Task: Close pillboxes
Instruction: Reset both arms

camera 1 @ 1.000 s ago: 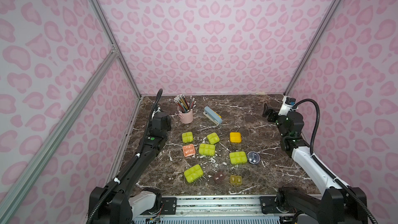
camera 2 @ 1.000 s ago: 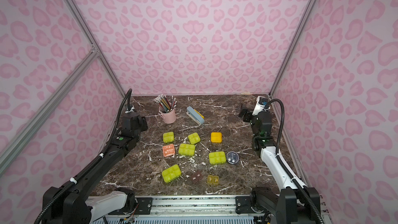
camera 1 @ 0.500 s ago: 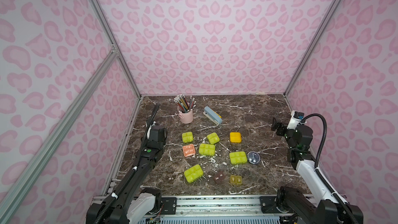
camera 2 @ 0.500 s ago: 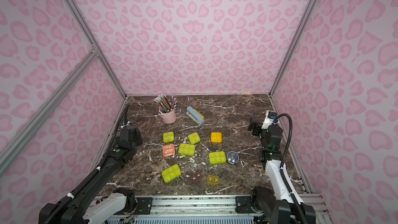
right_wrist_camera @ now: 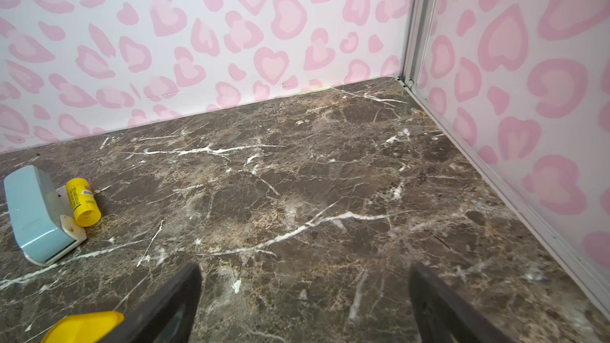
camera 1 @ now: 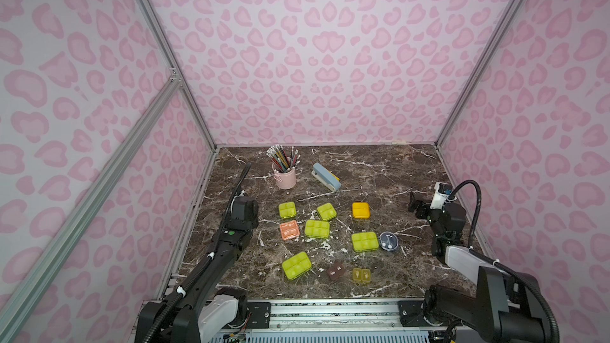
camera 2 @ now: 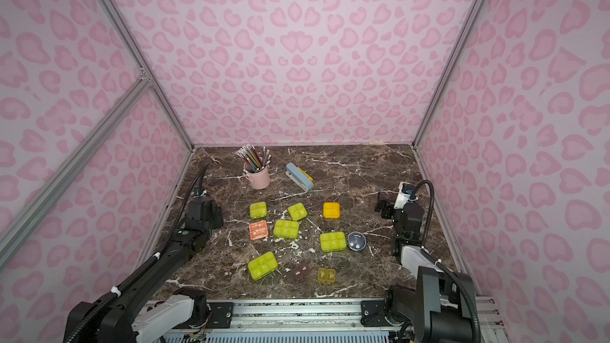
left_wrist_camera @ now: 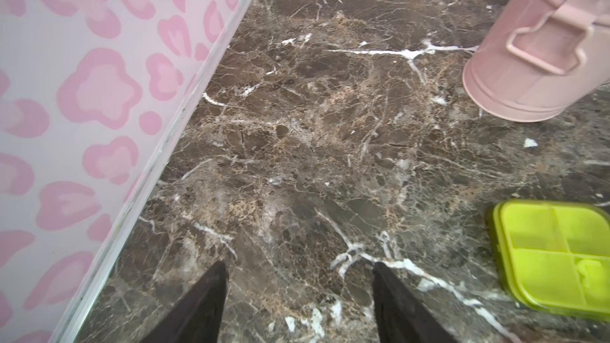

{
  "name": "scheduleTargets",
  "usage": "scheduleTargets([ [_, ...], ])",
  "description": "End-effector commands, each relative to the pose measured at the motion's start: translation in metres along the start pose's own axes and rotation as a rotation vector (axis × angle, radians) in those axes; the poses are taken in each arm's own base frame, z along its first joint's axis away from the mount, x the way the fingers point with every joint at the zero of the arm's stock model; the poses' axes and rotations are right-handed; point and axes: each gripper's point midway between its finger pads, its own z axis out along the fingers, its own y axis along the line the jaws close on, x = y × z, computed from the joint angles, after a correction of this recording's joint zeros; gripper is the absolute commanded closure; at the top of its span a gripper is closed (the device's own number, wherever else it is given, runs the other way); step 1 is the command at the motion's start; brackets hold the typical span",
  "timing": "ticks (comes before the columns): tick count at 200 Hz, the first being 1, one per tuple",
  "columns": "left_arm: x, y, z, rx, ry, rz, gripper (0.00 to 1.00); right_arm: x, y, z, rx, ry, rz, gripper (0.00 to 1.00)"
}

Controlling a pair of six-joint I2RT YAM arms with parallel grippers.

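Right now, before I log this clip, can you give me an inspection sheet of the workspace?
Surface: brown marble tabletop, white-veined, no spills seen.
Job's things: ten pillboxes lying flat mid-table; no raised lid seen.
Clutter: pink pencil cup, blue-grey stapler, yellow tube beside it.
Hands: left hand open, empty; right hand open, empty; both over bare marble.
Cables: black hoses on both arms, clear of the boxes.
Surroundings: pink heart-print walls, aluminium posts.

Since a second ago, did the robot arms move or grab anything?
The left gripper and right gripper both pulled back toward the front edge of the table. They are open and grabbed nothing. The pillboxes, pencil cup and stapler stayed put.
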Motion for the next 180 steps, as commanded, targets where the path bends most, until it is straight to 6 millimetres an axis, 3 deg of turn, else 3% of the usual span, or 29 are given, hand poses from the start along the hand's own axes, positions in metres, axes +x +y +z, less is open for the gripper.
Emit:
scheduleTargets([
  [1,-0.018,-0.01,0.002,0.044,-0.064,0.024,0.28,-0.024,0.008,0.004,-0.008,-0.135,-0.017,0.02],
  [30,-0.019,-0.011,0.005,0.044,-0.072,0.034,0.28,-0.008,0.027,0.012,-0.072,-0.097,-0.086,0.02],
  [51,-0.021,-0.01,0.008,0.04,-0.077,0.029,0.28,-0.006,0.033,0.019,-0.103,-0.081,-0.111,0.02],
  [111,-0.039,0.008,0.033,0.031,-0.126,-0.073,0.31,-0.007,0.028,0.026,-0.095,-0.084,-0.134,0.02],
  [180,-0.036,-0.01,0.072,0.076,-0.125,-0.047,0.31,-0.001,0.03,0.038,-0.114,-0.057,-0.141,0.01],
])
